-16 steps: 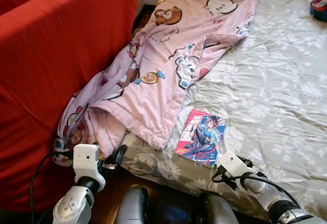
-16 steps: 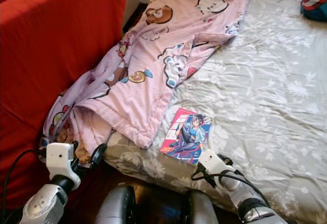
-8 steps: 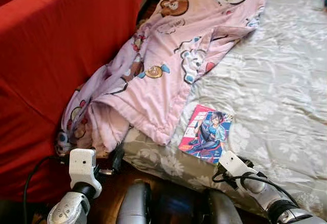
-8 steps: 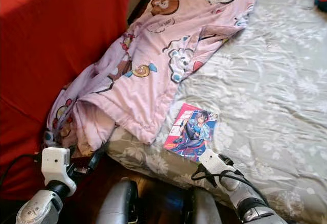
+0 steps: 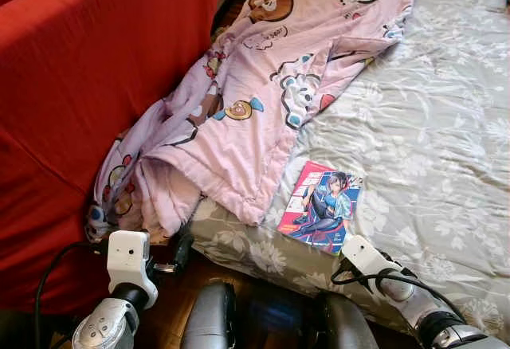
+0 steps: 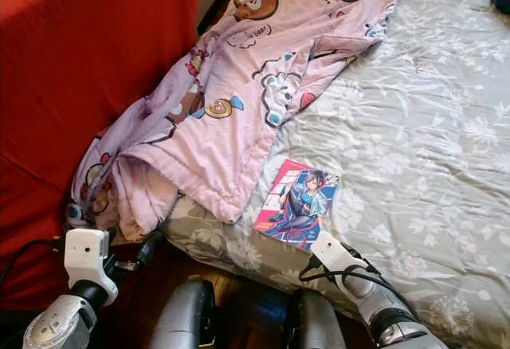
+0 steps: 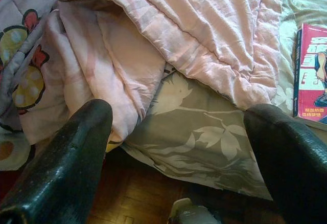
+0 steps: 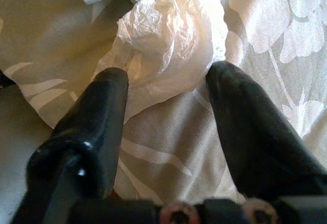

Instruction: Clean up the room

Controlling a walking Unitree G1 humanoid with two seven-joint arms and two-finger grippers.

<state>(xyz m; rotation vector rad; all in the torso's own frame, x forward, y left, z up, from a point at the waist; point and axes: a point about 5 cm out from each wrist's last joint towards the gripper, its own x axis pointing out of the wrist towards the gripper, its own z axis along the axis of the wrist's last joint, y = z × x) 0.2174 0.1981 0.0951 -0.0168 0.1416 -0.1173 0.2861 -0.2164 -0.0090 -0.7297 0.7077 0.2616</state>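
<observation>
One bed [image 5: 446, 126] with a grey-green floral sheet takes up the right and far part of the scene. One pink blanket [image 5: 271, 86] printed with cartoon animals runs from the far end down the bed's left side; its near end spills over the left edge in a bunch, hanging against one red sofa [image 5: 88, 70] that stands at the left. One comic book [image 5: 321, 206] with a pink and blue cover lies flat on the sheet near the bed's near edge, just right of the blanket's near hem and apart from it.

In the right wrist view, one crumpled white piece of plastic or paper [image 8: 171, 35] lies on the sheet just beyond the fingertips, next to the corner of a book. Where it sits cannot be made out from the head views.

The left end effector [image 7: 179, 147] is low at the near left, below the hanging bunch of blanket and above the dark wooden floor [image 7: 133, 203]. Its two fingers [image 7: 66, 157] are spread wide, with nothing between them; the blanket's fold and the draped sheet lie ahead of them.

The right end effector [image 8: 168, 96] is at the bed's near edge, just near of the comic book, its two fingers [image 8: 102, 116] spread apart over the sheet and not gripping anything.
</observation>
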